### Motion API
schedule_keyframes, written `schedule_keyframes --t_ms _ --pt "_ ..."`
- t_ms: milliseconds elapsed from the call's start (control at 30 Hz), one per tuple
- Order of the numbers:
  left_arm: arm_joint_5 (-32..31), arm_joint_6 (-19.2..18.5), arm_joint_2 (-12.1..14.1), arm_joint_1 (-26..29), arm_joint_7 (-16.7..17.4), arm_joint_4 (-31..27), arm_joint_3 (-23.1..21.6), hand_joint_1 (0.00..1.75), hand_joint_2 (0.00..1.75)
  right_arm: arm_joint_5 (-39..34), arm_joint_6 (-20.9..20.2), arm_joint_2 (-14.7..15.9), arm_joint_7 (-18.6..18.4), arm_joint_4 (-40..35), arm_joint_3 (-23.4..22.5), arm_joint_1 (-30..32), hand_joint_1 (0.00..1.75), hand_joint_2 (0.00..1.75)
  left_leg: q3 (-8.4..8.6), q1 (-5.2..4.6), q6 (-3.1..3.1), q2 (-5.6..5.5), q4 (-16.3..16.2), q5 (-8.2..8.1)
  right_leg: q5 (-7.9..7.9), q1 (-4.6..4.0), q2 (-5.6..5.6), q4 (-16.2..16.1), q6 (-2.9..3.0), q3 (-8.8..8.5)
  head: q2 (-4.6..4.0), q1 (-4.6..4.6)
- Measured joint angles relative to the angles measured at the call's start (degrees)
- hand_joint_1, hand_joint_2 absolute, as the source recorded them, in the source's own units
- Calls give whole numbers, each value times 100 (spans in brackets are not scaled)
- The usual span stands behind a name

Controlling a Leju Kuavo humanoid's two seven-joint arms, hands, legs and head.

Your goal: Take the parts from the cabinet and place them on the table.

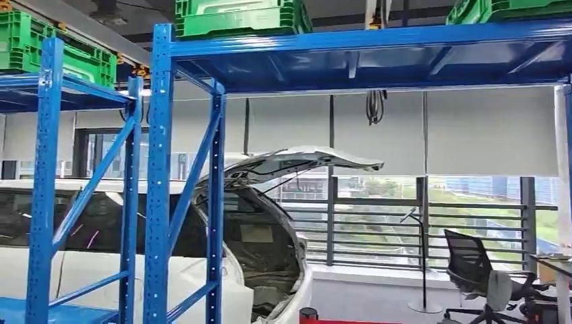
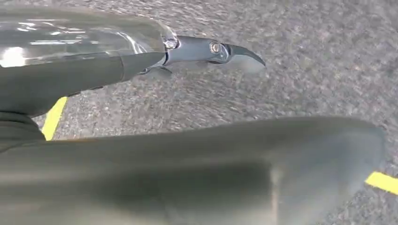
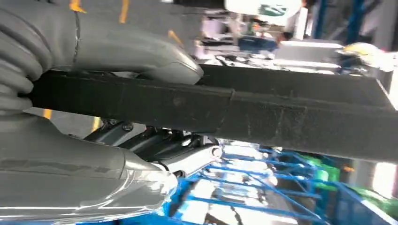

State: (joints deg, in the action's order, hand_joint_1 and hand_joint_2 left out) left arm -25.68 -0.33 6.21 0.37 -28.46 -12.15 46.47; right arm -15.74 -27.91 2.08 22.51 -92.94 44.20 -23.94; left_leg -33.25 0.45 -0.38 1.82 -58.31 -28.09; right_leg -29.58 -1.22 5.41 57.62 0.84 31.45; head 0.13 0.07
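Part (image 3: 263, 110), a long black bar, gripped by right hand (image 3: 117, 93); blue racking (image 1: 160, 169), grey floor (image 2: 305, 61); left hand (image 2: 206, 51) blurred, state unclear.

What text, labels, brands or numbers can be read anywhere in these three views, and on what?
None can be read.
Green crates on the blue rack: no legible lettering.
White car: no badge or plate showing.
Long black part held in the right hand: no marking seen.
White sign with a green patch: too blurred to read.
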Motion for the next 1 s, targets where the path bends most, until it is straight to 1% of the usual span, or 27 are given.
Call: schedule_keyframes --t_ms 33,67,100,133,200,233,267,300,333,367,400,433,500,533,567,600,633,667,700,733,767,800,833,867,900,933,1000 --pt "-7 2 0 18 0 0 9 0 175 9 0 4 9 0 4 -7 175 175 7 19 38 -32 25 25 -29 -3 21 18 -32 7 0 0" --pt "-28 7 0 21 2 0 24 0 175 41 17 24 26 -13 22 -16 175 175 -1 43 64 -62 29 41 -138 33 -204 104 -80 26 0 0" --pt "-41 9 0 5 9 0 33 0 175 61 31 42 31 -28 33 -22 175 175 -8 54 82 -110 29 51 -345 48 -386 383 -103 132 0 0" --pt "-55 9 0 -14 11 0 46 0 175 87 33 66 31 -31 42 -31 175 175 -13 56 97 -163 29 61 -590 65 -458 836 -121 325 0 0" --pt "-115 9 -4 -28 87 0 72 0 175 198 48 144 31 -28 80 -38 175 175 -27 53 110 -272 26 71 -889 76 -486 1677 -135 699 0 0" --pt "-142 13 -9 -23 107 0 81 0 175 232 48 171 31 -28 103 -45 175 175 -29 53 114 -330 25 74 -855 76 -490 1792 -135 758 0 0" --pt "-172 15 -11 -20 151 0 102 0 175 299 48 214 31 -24 142 -62 175 175 -27 53 112 -388 24 76 -692 76 -501 1612 -124 676 0 0" --pt "-205 15 -18 -17 179 0 127 0 175 330 48 240 28 -22 168 -88 175 175 -24 53 108 -448 23 80 -438 76 -532 1203 -109 484 0 0" --pt "-223 15 -26 -19 188 0 142 0 175 345 48 260 28 -22 195 -127 175 175 -17 54 102 -510 22 84 -170 76 -600 708 -86 249 0 0" --pt "-256 15 -39 -25 195 0 153 0 175 352 46 282 28 -20 219 -175 175 175 -19 60 92 -567 22 90 43 79 -793 253 -61 41 0 0" --pt "-262 13 -57 -45 203 0 159 0 175 352 44 319 28 -9 249 -213 175 175 -55 34 61 -612 7 102 11 94 -1013 106 -26 -15 0 0" --pt "-292 13 -61 -57 223 0 162 0 175 354 39 347 26 -2 264 -233 175 175 -97 69 21 -688 -1 131 6 87 -950 57 -25 -23 0 2" --pt "-351 -7 -81 -33 234 0 162 0 175 356 35 393 26 28 302 -244 175 175 -156 97 -48 -787 16 175 -12 68 -857 55 10 -1 0 2" --pt "-367 -9 -85 -17 238 0 164 0 175 356 28 402 26 35 319 -254 175 175 -179 85 -84 -811 22 175 20 98 -802 10 53 -6 0 0" --pt "-378 -11 -92 -5 247 0 166 0 175 356 17 409 31 42 339 -282 175 175 -200 69 -92 -586 -48 81 46 113 -723 -22 94 -9 0 4" --pt "-396 -11 -92 -13 245 0 168 0 175 356 -4 415 44 50 363 -307 175 175 -299 57 -113 -381 -280 -108 49 108 -676 -26 124 -3 0 2" --pt "-404 -11 -92 -45 240 0 173 0 175 356 -22 433 46 59 380 -311 175 175 -461 63 -126 -310 -657 -324 47 95 -600 -23 133 3 0 2" --pt "-435 -13 -92 -68 232 0 179 0 175 356 -28 450 48 81 404 -304 175 175 -675 65 -141 -280 -1152 -548 46 85 -505 -22 135 8 0 2" --pt "-455 -31 -92 -76 221 0 183 0 175 358 -39 468 50 105 437 -309 175 175 -829 65 -153 -270 -1516 -674 44 77 -432 -17 139 19 0 2" --pt "-459 -31 -92 -76 210 0 194 0 175 358 -42 476 55 123 463 -310 175 175 -881 66 -159 -262 -1675 -679 43 71 -365 -13 139 24 0 2" --pt "-470 -31 -92 -61 203 0 216 0 175 367 -48 483 57 138 481 -312 175 175 -807 64 -163 -254 -1575 -580 42 65 -310 -11 139 23 0 2" --pt "-481 -28 -92 -48 195 0 249 0 175 374 -68 492 72 157 507 -329 175 175 -605 61 -155 -229 -1214 -367 39 62 -248 -8 135 22 0 2" --pt "-487 -28 -87 -46 190 0 269 0 175 376 -77 494 79 164 525 -362 175 175 -332 55 -139 -162 -711 -121 31 61 -201 -1 125 19 0 2" --pt "-487 -28 -85 -53 186 0 284 0 175 376 -81 496 85 164 542 -403 175 175 -59 35 -105 43 -206 96 21 55 -155 4 112 8 0 2" --pt "-485 -28 -85 -75 186 0 306 0 175 380 -81 498 94 164 553 -425 175 175 38 -35 -89 209 -26 21 9 13 -110 9 90 15 0 2" --pt "-485 -28 -87 -102 179 0 326 0 175 382 -77 509 105 164 560 -443 175 175 22 -33 -38 181 41 32 5 0 -59 31 75 31 0 0" --pt "-492 -28 -87 -76 181 0 361 0 175 411 -44 516 133 166 579 -426 175 175 -6 -56 4 71 24 44 13 10 57 21 47 22 0 2"
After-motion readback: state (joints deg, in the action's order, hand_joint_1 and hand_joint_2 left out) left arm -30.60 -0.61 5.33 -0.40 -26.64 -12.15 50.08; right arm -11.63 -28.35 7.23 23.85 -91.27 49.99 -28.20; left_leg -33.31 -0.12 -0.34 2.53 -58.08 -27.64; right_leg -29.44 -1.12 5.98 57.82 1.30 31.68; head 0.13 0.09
